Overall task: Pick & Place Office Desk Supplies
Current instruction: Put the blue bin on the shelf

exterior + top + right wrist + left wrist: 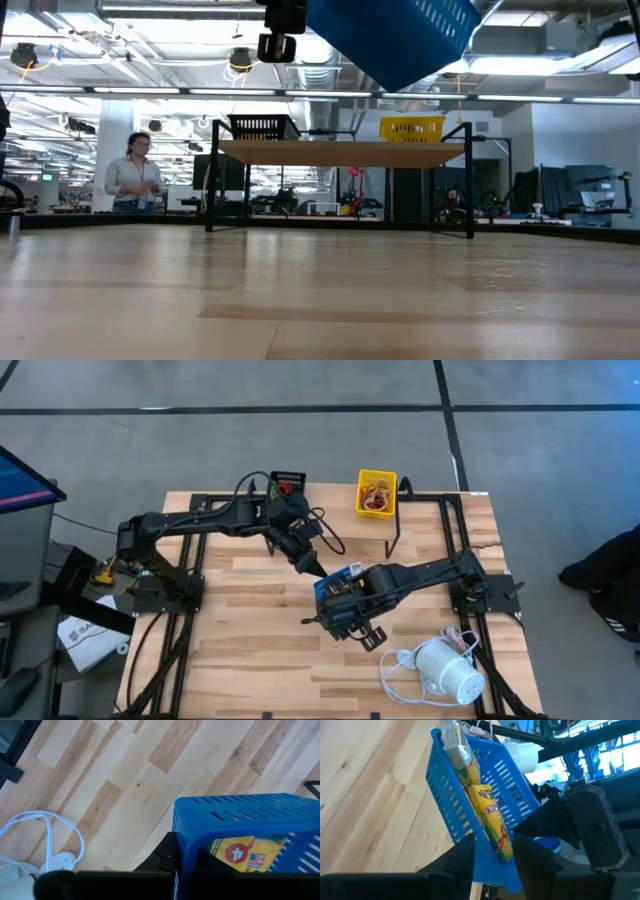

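My right gripper (pixel 187 856) is shut on a blue slotted tray (pixel 235 815), which hangs tilted above the middle of the table (pixel 400 35). A yellow crayon pack in clear wrap (pixel 487 810) lies inside the tray and also shows in the right wrist view (pixel 240 852). My left gripper (pixel 492 845) reaches into the tray from the table's left (pixel 312 567), part open around that pack. My right gripper (pixel 335 598) sits just nearer than it. Small red and orange items lie in the yellow tray (pixel 377 493) at the back. My left gripper has the crayon pack's near end (pixel 502 845) between its two fingers. They come slanting down from the table's left and lie along the pack. The rest of the pack lies against the tilted tray's floor. My right gripper holds the blue tray by one wall near a corner (pixel 181 835), with one finger (pixel 167 856) outside and the other inside. The fingers point down from above. The tray hangs tilted, lifted clear of the table.
A black mesh tray (pixel 288 482) and the yellow tray stand on a raised shelf at the far edge. A white cylindrical device (pixel 450 672) with a white cord (pixel 35 827) lies at the near right. Bare wood spans the near left. A person (pixel 135 175) stands in the room beyond.
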Controlling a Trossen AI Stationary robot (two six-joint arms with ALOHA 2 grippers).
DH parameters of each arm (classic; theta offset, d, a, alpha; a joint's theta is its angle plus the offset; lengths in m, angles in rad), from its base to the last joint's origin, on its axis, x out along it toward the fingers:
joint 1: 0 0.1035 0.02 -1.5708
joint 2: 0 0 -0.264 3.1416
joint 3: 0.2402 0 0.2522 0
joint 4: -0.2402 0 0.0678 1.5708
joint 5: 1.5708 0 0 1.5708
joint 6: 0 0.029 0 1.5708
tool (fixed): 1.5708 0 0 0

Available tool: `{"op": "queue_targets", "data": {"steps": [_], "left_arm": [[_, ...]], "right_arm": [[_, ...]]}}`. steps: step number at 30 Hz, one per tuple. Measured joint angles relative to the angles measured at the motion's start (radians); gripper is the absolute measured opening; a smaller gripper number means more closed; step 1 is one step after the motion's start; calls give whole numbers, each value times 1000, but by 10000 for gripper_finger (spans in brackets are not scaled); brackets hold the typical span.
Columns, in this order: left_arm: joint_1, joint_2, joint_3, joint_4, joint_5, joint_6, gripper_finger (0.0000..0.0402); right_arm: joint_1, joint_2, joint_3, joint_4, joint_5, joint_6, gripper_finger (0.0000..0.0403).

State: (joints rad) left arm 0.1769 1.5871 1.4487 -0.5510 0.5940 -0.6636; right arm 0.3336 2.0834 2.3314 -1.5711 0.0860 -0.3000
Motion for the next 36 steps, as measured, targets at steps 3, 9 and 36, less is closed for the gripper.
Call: {"op": "queue_targets", "data": {"steps": [3, 9, 36], "left_arm": [[-2, 0, 0, 2, 1, 0, 127], [-19, 0, 0, 1, 0, -5, 127], [-78, 98, 45, -28, -20, -26, 82]], "right_arm": [[0, 0, 0, 0, -2, -5, 0], [0, 0, 0, 0, -2, -15, 0], [1, 0, 0, -2, -7, -14, 0]]}}
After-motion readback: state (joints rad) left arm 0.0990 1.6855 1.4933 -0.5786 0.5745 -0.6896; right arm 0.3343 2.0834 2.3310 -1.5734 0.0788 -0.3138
